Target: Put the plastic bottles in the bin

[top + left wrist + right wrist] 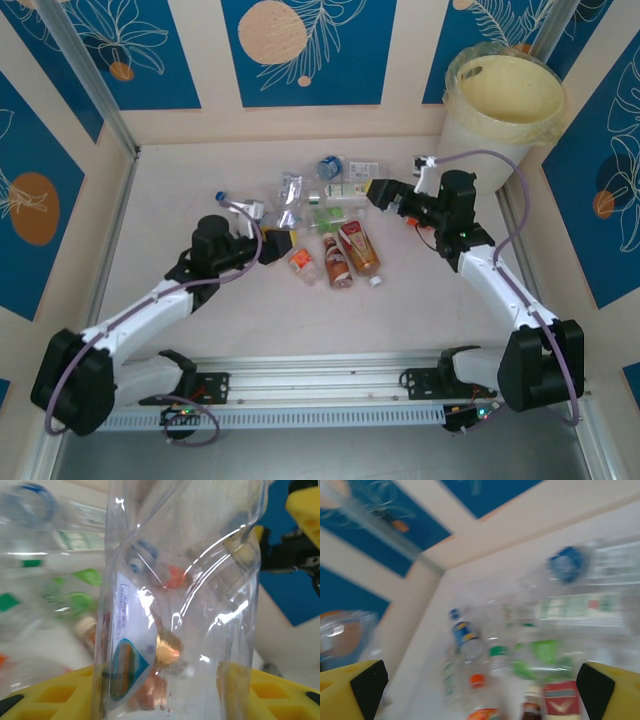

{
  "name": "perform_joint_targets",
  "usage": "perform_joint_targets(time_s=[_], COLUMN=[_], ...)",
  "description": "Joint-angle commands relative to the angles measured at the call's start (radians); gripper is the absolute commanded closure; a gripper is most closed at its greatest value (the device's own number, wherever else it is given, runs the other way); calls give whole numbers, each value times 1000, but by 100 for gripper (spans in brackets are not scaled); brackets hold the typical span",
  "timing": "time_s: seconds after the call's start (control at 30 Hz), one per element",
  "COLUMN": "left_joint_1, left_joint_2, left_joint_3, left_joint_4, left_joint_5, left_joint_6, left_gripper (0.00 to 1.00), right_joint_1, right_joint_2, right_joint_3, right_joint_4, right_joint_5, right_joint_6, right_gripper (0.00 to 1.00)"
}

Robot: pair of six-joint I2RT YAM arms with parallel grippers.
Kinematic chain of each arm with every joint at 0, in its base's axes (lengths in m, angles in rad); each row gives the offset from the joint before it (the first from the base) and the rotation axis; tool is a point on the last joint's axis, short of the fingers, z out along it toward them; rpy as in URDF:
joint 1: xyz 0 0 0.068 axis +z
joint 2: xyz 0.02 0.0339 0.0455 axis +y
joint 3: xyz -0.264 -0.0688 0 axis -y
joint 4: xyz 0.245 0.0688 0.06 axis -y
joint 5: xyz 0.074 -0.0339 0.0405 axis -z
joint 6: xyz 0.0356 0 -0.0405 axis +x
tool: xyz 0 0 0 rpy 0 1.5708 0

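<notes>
Nearest, at the left centre of the top view, the left gripper (277, 242) is raised well above the table. Its wrist view shows the ribbed yellow fingers (45, 697) drawn narrow around a clear bottle (190, 605), thin-walled, dented and glossy, with a small blue-and-orange label; it reads as a grip, with the bottle already lifted off the table. Just past it, the plastic bottles (330, 220) lie heaped in the middle of the pale matte surface (420, 300). Two hold brown drink behind red labels (358, 248); one has an orange cap (300, 265). The others are crumpled and see-through, with green or white labels, and a blue cap (330, 165) marks the far edge. The right gripper (380, 190) hovers at the upper right of the heap, jaws spread wide and holding nothing. Farthest, in the upper right corner, stands the bin (480, 130), a round cream bucket with a thin clear liner folded over its rim. Its inside looks plain cream from here, so I judge the job barely begun, with nearly the whole heap left to move.
</notes>
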Motion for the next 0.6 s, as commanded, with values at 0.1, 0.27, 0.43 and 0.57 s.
perform_joint_targets(time_s=[0.1, 0.27, 0.43, 0.57], left_joint_1=[-27, -65, -94, -100], left_joint_2=[70, 114, 160, 168], left_joint_3=[93, 142, 172, 173], left_joint_4=[234, 220, 204, 190], left_joint_5=[298, 349, 351, 326], left_joint_6=[-57, -36, -27, -14], left_gripper=[61, 62, 61, 61], right_joint_1=[143, 217, 235, 234], right_joint_2=[11, 98, 161, 166], right_joint_3=[100, 146, 160, 151], right_joint_4=[-27, 32, 211, 224], right_joint_5=[-197, -190, -325, -302], right_joint_6=[-101, -62, 22, 12], right_gripper=[1, 1, 0, 15])
